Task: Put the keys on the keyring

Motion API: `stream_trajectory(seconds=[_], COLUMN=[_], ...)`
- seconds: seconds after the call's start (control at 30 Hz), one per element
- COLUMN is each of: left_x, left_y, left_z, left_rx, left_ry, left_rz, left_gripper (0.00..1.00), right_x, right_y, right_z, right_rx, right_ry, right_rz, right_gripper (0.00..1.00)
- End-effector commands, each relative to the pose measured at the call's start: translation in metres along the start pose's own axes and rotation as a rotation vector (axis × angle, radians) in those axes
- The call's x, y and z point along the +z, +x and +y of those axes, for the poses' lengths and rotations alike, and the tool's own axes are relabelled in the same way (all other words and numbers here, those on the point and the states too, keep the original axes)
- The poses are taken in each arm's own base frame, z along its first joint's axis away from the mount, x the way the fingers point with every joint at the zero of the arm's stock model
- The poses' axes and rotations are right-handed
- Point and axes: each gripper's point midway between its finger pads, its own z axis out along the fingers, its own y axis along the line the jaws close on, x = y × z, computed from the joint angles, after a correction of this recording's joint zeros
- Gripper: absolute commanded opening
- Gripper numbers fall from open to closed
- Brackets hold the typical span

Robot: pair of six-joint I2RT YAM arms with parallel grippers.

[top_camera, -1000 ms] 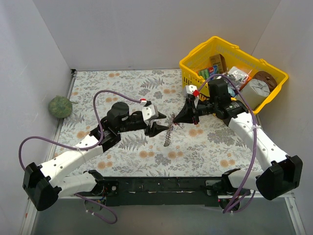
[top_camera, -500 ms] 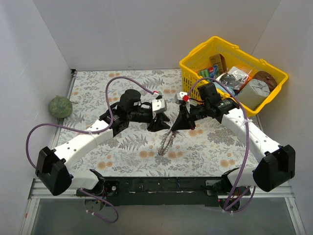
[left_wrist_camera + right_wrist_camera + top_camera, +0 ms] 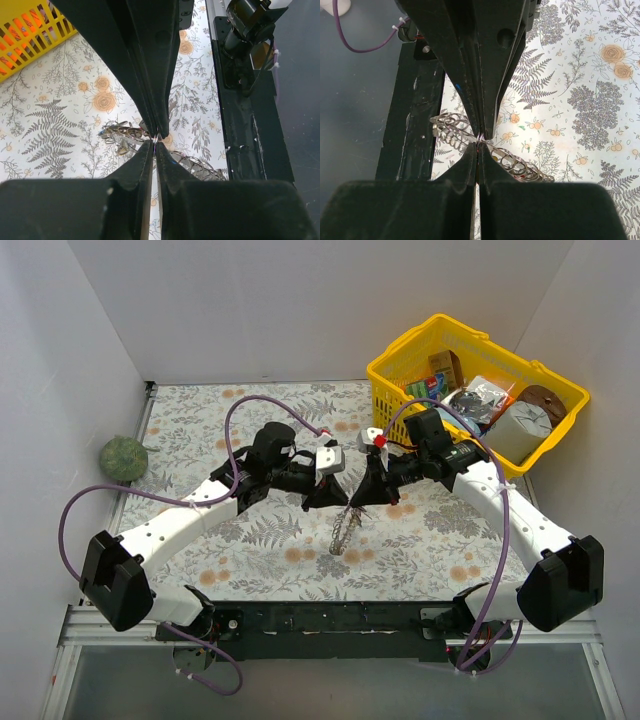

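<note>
item: keyring (image 3: 343, 531), silvery beaded coil, hanging at mid-table over the floral table cover (image 3: 230, 550), held at its top from both sides; whether its lower end touches the cover cannot be told. left gripper (image 3: 338, 502): fingers drawn together on the ring's thin wire, tip to tip with the right gripper (image 3: 356, 503), which is likewise clamped tight on the same wire just beside it. also present: yellow basket (image 3: 478, 390), holding assorted goods, far right corner; green round object (image 3: 122, 456), at the left wall, well apart from both arms.
</note>
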Motion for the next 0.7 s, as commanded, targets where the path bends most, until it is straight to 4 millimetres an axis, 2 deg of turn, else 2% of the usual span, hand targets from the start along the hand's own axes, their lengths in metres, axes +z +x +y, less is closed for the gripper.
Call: stream_trajectory(seconds=[0.0, 0.17, 0.2, 0.27, 0.3, 0.37, 0.43, 0.47, 0.53, 0.57, 0.63, 0.67], left_x=[-0.006, -0.010, -0.013, -0.014, -0.018, -0.018, -0.023, -0.022, -0.025, -0.023, -0.026, -0.026], left_y=[-0.020, -0.026, -0.033, -0.029, -0.041, -0.033, -0.045, -0.038, -0.044, -0.037, -0.044, -0.040], left_z=[0.000, 0.006, 0.007, 0.007, 0.010, 0.008, 0.008, 0.007, 0.005, 0.003, 0.000, -0.003], left_rx=[0.047, 0.053, 0.079, 0.059, 0.090, 0.054, 0.084, 0.048, 0.065, 0.051, 0.053, 0.048], left_ry=[-0.003, -0.058, -0.076, -0.098, -0.129, -0.140, -0.165, -0.172, -0.177, -0.175, -0.174, -0.170], left_rz=[-0.032, -0.069, -0.099, -0.116, -0.159, -0.169, -0.231, -0.237, -0.282, -0.282, -0.328, -0.335], left_gripper=[0.00, 0.00, 0.00, 0.00, 0.00, 0.00, 0.00, 0.00, 0.00, 0.00, 0.00, 0.00], right_x=[-0.002, -0.003, -0.003, -0.004, -0.004, -0.006, -0.008, -0.011, -0.014, -0.016, -0.021, -0.023], right_y=[-0.018, -0.019, -0.019, -0.021, -0.021, -0.028, -0.034, -0.038, -0.043, -0.045, -0.047, -0.049], right_z=[0.005, 0.006, 0.005, 0.003, 0.002, 0.002, 0.000, 0.000, -0.001, 0.000, -0.003, 0.000], right_rx=[-0.064, -0.066, -0.066, -0.064, -0.066, -0.100, -0.113, -0.122, -0.126, -0.127, -0.124, -0.126], right_ry=[-0.014, -0.013, -0.011, 0.009, 0.015, 0.042, 0.066, 0.095, 0.110, 0.108, 0.114, 0.097], right_rz=[-0.041, -0.044, -0.044, -0.044, -0.046, -0.065, -0.093, -0.101, -0.121, -0.131, -0.151, -0.167], right_gripper=[0.01, 0.01, 0.01, 0.01, 0.01, 0.11, 0.22, 0.27, 0.37, 0.40, 0.48, 0.49])
